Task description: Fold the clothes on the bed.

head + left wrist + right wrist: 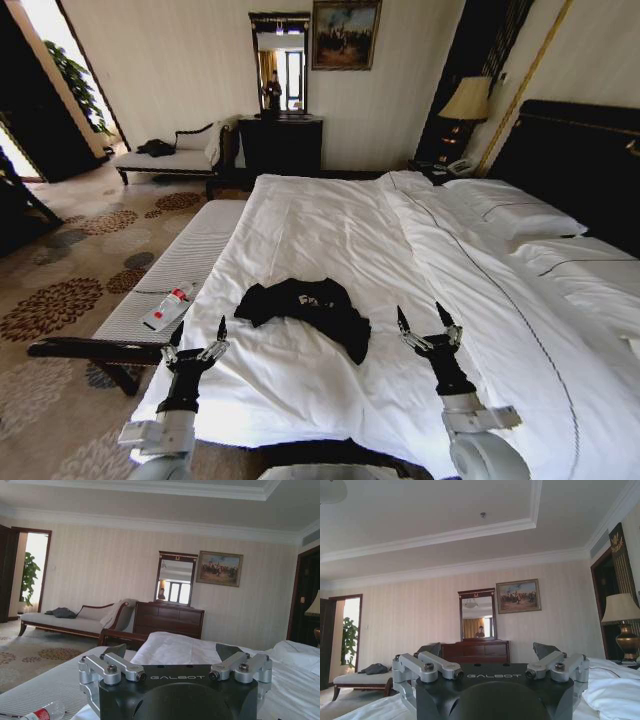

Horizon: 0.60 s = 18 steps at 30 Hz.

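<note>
A black T-shirt (303, 305) lies crumpled on the white bed (330, 230), near its foot, with faint white lettering on top. My left gripper (200, 337) stands open, fingertips forward, over the bed's left edge, to the left of the shirt and nearer to me. To the right of the shirt my right gripper (426, 318) is held about level and open over the duvet. Neither touches the shirt. Each wrist view shows its own spread fingers: the left gripper (172, 652) and the right gripper (490, 650), both aimed across the room.
A pale bench (165, 295) with dark arms runs along the bed's left side, with a red-labelled plastic bottle (167, 306) on it. Pillows (515, 215) and a dark headboard (590, 165) are at right. A dresser (280, 145), chaise (170, 158) and lamp (465, 100) stand along the far wall.
</note>
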Available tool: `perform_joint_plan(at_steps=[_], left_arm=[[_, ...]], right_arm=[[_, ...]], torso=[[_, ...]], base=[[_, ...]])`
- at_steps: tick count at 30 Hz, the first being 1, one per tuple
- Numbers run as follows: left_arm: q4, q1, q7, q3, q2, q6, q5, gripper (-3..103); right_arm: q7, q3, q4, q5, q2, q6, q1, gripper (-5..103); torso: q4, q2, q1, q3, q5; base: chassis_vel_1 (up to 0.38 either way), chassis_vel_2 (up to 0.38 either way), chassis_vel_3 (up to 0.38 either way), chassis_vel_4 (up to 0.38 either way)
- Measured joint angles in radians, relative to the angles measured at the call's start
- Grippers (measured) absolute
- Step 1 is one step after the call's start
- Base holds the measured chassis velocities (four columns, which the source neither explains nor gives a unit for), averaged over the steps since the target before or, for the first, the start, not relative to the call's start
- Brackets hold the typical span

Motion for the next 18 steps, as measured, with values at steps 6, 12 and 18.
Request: perform_joint_plan(at_steps=[6, 12, 18], left_arm=[[0.013, -0.031, -0.027, -0.017, 0.037, 0.021, -0.001, 100], [0.043, -0.139, -0.073, -0.05, 0.208, 0.129, -0.071, 100], [0.209, -0.337, -0.079, -0.012, 0.375, 0.267, -0.156, 100]], right_arm=[[0.016, -0.005, -0.003, 0.009, -0.004, 0.005, 0.01, 100], [0.032, -0.007, -0.021, 0.015, -0.024, 0.005, 0.034, 100], [0.046, -0.028, -0.065, 0.019, -0.039, 0.004, 0.063, 100]], torso=[[0.0, 0.0, 0.0, 0.0, 0.0], [0.0002, 0.0, 0.0, 0.0, -0.0002], [0.0001, 0.0, 0.0, 0.0, -0.0004]], base=[[0.0, 0.0, 0.0, 0.0], [0.0, 0.0, 0.0, 0.0], [0.0, 0.0, 0.0, 0.0]])
